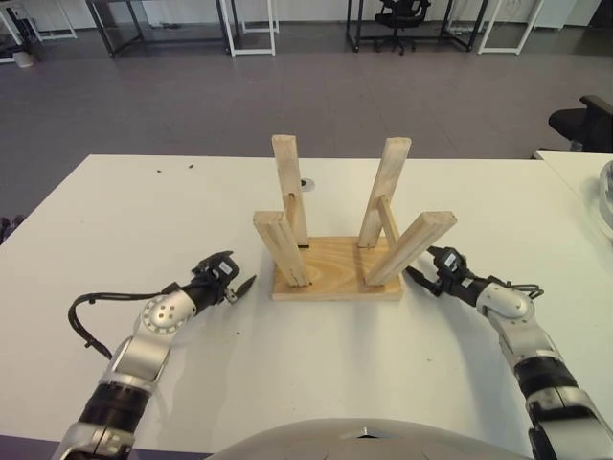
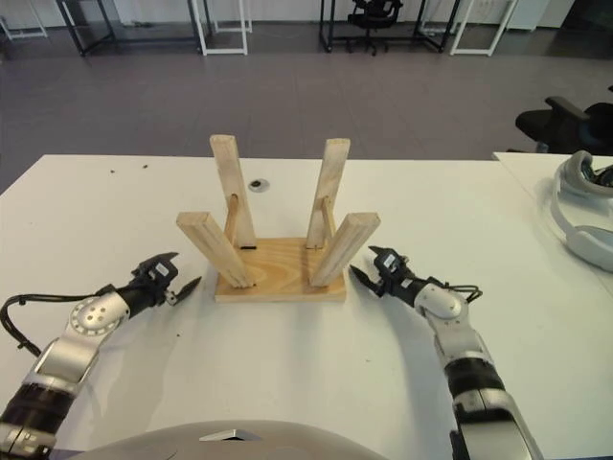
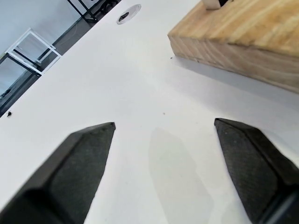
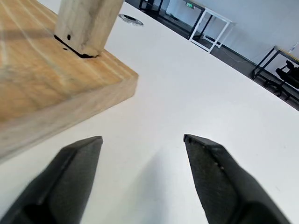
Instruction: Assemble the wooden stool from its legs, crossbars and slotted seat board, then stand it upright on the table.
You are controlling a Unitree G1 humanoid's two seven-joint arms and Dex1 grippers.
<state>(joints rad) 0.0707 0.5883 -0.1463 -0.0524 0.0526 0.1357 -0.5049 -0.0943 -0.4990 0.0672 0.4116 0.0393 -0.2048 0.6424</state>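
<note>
Mostly done, by look: light-wood slotted seat board flat on white table, four pale wooden legs socketed, pointing up. Crossbar seating unclear. Remaining: flip upright.

Left gripper released, empty, board edge just ahead of fingertips. Right gripper likewise spread, empty, board corner close ahead.

Round grommet hole beyond board. Splayed near legs lean out toward both grippers, may crowd grasp.

No lettering, label or number is legible on the wooden stool or the white table; a small green wall sign is too far off to read.
</note>
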